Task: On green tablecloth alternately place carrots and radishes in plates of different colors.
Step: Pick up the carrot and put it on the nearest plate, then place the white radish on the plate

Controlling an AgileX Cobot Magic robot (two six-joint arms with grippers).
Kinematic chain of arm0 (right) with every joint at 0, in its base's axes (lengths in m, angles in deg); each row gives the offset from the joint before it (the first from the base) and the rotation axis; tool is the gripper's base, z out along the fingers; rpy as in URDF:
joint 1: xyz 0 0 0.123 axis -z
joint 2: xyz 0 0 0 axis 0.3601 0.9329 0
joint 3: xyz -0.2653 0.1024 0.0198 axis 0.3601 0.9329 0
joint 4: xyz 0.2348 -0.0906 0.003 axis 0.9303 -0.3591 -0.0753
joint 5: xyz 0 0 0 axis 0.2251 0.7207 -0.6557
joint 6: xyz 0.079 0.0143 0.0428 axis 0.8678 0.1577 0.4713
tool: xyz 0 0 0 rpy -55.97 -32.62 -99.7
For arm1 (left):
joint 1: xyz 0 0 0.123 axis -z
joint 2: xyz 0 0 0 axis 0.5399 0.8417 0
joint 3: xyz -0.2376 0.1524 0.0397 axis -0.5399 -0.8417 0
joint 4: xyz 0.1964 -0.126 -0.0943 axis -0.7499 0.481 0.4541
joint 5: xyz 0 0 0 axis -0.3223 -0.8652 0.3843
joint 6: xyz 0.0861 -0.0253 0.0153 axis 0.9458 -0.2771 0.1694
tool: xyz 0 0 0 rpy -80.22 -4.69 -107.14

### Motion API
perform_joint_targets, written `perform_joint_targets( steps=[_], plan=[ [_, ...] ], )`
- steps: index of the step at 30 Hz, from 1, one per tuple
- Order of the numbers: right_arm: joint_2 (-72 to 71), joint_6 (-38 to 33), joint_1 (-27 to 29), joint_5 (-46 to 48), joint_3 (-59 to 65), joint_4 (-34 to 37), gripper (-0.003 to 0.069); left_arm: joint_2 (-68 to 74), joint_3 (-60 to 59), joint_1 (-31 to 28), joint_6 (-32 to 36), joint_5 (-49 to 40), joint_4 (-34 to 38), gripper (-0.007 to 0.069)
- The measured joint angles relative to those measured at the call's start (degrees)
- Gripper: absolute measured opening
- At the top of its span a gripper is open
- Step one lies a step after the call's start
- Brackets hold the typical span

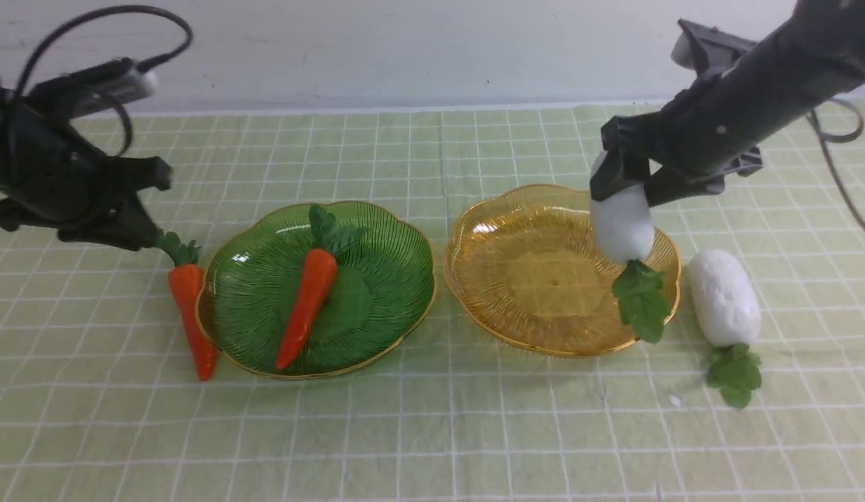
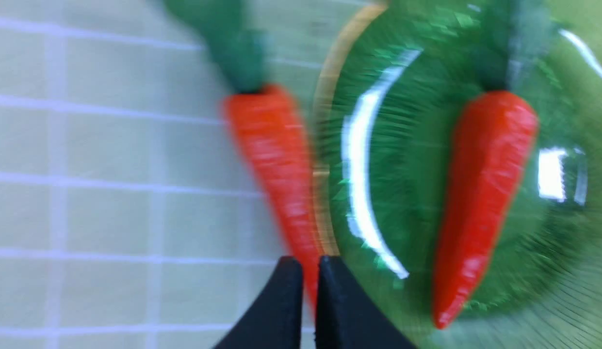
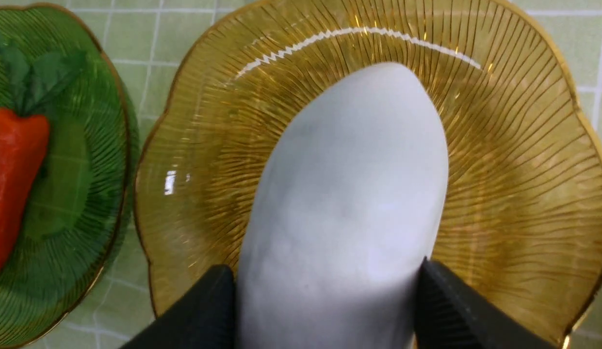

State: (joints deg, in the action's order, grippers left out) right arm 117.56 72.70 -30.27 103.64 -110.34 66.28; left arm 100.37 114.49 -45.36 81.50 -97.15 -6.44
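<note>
Pale green gridded tablecloth (image 1: 432, 432) covers the worktop. One carrot (image 1: 307, 307) lies in the green plate (image 1: 397, 279); a second carrot (image 1: 192, 314) lies on the cloth against its left rim. Closed and empty, the left jaws hang by its leaves. The right jaws clamp a white radish (image 1: 622, 226), leaves down, over the amber plate (image 1: 530, 279); another radish (image 1: 723, 298) lies just right of it.
</note>
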Motion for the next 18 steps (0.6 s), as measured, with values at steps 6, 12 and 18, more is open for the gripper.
perform_joint_targets(
  steps=[6,12,18],
  plan=[
    [6.7,1.8,0.0,0.5,-4.1,-0.4,0.0437,2.6,0.0,-3.2,0.8,0.7,2.3,0.0026],
    [7.3,2.1,0.0,0.6,-4.7,-4.1,0.0564,6.6,0.0,-2.4,3.1,6.6,6.4,0.0209],
    [7.2,2.0,0.0,7.0,-6.6,-7.4,0.0619,12.0,0.0,-0.2,9.5,13.6,12.3,0.0517]
  ],
)
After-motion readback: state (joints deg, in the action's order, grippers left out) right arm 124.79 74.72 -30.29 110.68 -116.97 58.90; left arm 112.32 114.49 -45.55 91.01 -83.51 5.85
